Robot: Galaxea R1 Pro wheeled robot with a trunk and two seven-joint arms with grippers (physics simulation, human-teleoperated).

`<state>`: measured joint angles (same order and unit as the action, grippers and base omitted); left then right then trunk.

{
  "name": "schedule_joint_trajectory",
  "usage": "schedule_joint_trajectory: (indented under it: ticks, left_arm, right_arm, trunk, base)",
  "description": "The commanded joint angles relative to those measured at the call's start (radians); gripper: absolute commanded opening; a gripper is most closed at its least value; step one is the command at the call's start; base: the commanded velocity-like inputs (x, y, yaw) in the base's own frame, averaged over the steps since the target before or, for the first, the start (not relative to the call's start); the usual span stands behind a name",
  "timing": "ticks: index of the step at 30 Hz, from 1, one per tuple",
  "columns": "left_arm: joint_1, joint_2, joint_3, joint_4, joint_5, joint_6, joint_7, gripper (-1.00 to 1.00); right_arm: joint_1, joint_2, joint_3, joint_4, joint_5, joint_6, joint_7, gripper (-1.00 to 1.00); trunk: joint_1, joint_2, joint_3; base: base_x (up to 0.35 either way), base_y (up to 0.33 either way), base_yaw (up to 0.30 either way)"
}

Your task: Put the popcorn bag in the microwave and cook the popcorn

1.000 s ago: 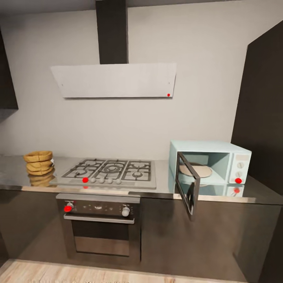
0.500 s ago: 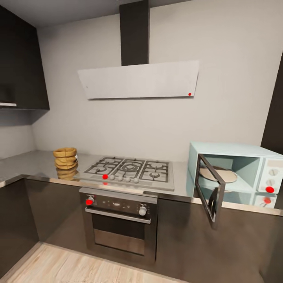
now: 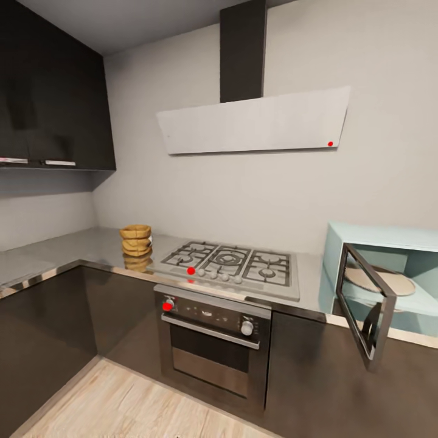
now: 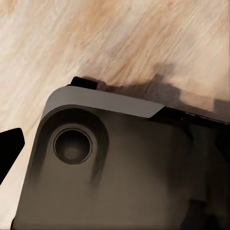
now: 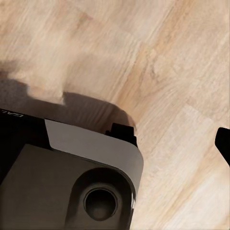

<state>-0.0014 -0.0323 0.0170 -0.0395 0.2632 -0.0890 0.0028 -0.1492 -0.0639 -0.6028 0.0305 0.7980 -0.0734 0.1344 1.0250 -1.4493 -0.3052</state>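
The popcorn bag (image 3: 135, 239) stands upright on the tabletop (image 3: 73, 246) near its inner corner, just beside the gas hob (image 3: 230, 265). At the tabletop's right end sits the microwave (image 3: 389, 267) — door (image 3: 364, 310) swung open, turntable (image 3: 380, 280) bare. The wrist views look down at wooden floor (image 5: 182, 72) and the robot's base (image 4: 115, 167); either hand's opening — cannot tell.

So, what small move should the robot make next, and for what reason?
Probably drive closer to the popcorn bag. It stands on the countertop left of the stove, well beyond the arms, while the microwave door already hangs open, ready to receive it.
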Motion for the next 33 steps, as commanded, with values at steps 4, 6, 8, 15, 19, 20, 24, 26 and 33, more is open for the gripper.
schedule_joint_trajectory:
  ticks: [4,6,8,15,19,20,24,26,33]
  left_arm:
    - [0.000,0.000,-0.001,0.000,0.011,-0.002,-0.002,1.00]
    - [0.000,0.001,-0.002,0.000,0.011,-0.001,-0.002,1.00]
    - [0.000,0.001,-0.002,0.000,0.012,0.000,-0.003,1.00]
    - [0.000,0.001,-0.002,0.001,0.013,0.000,-0.004,1.00]
    - [0.000,0.000,-0.002,0.001,0.014,0.000,-0.004,1.00]
    - [0.000,0.001,-0.002,0.001,0.014,0.000,-0.003,1.00]
    - [0.000,0.000,-0.002,0.001,0.014,0.000,-0.003,1.00]
    - [0.000,0.000,-0.002,0.001,0.014,0.000,-0.003,1.00]
    - [0.000,0.000,-0.002,0.001,0.013,-0.001,-0.003,1.00]
  right_arm:
    - [-0.001,-0.001,-0.008,0.003,0.006,-0.005,0.001,1.00]
    - [-0.001,-0.001,-0.009,0.003,0.006,-0.006,0.001,1.00]
    - [-0.001,-0.001,-0.009,0.003,0.006,-0.006,0.001,1.00]
    - [-0.001,-0.001,-0.008,0.003,0.008,-0.005,0.002,1.00]
    - [-0.001,-0.001,-0.008,0.003,0.063,-0.008,0.001,1.00]
    - [-0.001,-0.001,-0.008,0.003,0.073,-0.010,0.001,1.00]
    - [-0.001,-0.001,-0.008,0.003,0.079,-0.011,0.001,1.00]
    - [-0.001,-0.001,-0.008,0.003,0.081,-0.011,0.001,1.00]
    - [-0.001,-0.001,-0.008,0.003,0.081,-0.011,0.001,1.00]
  trunk:
    - [0.000,-0.001,-0.001]
    - [0.000,-0.001,-0.001]
    - [0.000,-0.001,-0.001]
    - [0.000,-0.001,-0.001]
    - [0.000,-0.001,-0.001]
    - [0.000,-0.001,-0.001]
    - [0.000,-0.001,-0.001]
    - [0.000,-0.001,-0.001]
    - [0.000,-0.001,-0.001]
  base:
    - [0.000,0.000,0.300]
    - [0.000,0.000,0.300]
    - [0.000,0.000,0.300]
    - [0.000,0.000,0.300]
    - [0.000,0.000,0.300]
    - [0.000,0.000,0.300]
    - [0.000,0.000,0.300]
    - [0.000,0.000,0.300]
    - [0.000,0.000,0.300]
